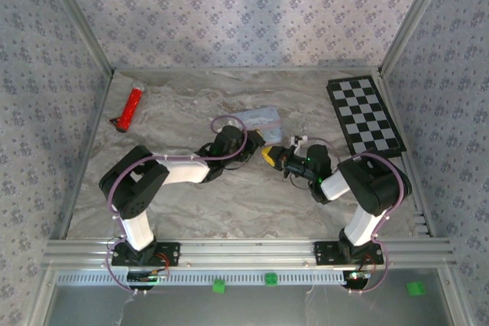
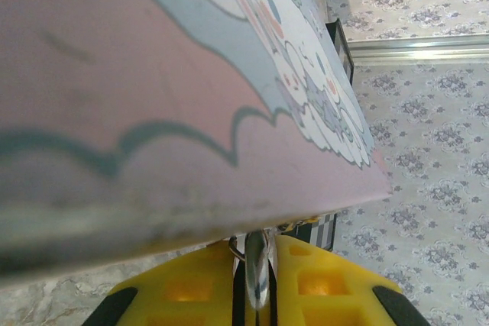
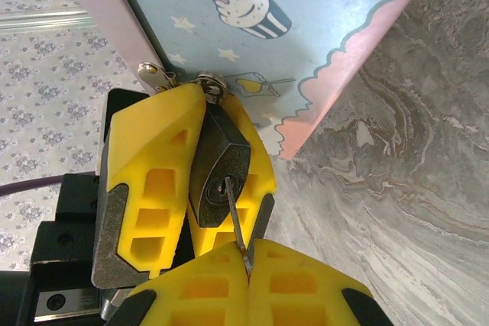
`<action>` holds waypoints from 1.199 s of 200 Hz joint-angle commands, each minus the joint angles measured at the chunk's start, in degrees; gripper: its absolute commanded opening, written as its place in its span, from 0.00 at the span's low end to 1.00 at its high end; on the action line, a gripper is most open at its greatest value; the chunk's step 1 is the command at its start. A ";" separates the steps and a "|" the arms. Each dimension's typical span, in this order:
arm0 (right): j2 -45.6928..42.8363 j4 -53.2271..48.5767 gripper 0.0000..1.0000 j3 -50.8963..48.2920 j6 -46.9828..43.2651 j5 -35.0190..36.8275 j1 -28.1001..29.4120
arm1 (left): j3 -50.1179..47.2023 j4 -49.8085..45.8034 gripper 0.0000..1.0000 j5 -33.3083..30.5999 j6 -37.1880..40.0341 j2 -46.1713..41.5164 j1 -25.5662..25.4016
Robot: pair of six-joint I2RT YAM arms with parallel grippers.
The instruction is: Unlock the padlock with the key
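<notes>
**Item 1.** Red stick-like tool (image 1: 130,108), lying on the marbled grey worktop (image 1: 229,204) at ten o'clock in the overhead view, well apart from both arms. You need nothing from it.

**Item 2.** Left end effector (image 2: 257,246), yellow fingers pressed onto the small black blocky padlock (image 3: 218,166), bracing its body. The padlock's shackle meets the clasp at the edge of the pastel blue cartoon tin with pink sides (image 3: 306,28), near the worktop's middle.

**Item 3.** Thin silver key (image 3: 235,223), blade tip seated in the keyhole on the padlock's end face. You cannot tell how deep it sits.

**Item 4.** Right end effector (image 3: 248,256), yellow fingers pinched together on the key's near end. In its wrist view the padlock lies at twelve o'clock, just beyond the fingertips. The key's long axis runs from six towards eleven o'clock, roughly in line with the padlock body. Your coming move is probably a turn about that axis, made by the right arm while the left braces.

**Item 5.** Black-and-white checkerboard (image 1: 365,116), flat at two o'clock, unused.
</notes>
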 commanded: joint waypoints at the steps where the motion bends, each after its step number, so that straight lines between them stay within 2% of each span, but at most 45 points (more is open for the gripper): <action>1: -0.74 -4.42 0.00 0.02 -1.30 10.25 -3.72 | 0.37 3.16 0.05 11.05 -0.02 -3.04 -3.76; 240: -0.92 -4.94 0.00 0.40 -0.69 8.94 -4.52 | 1.20 4.04 0.05 12.13 0.54 -1.72 -4.46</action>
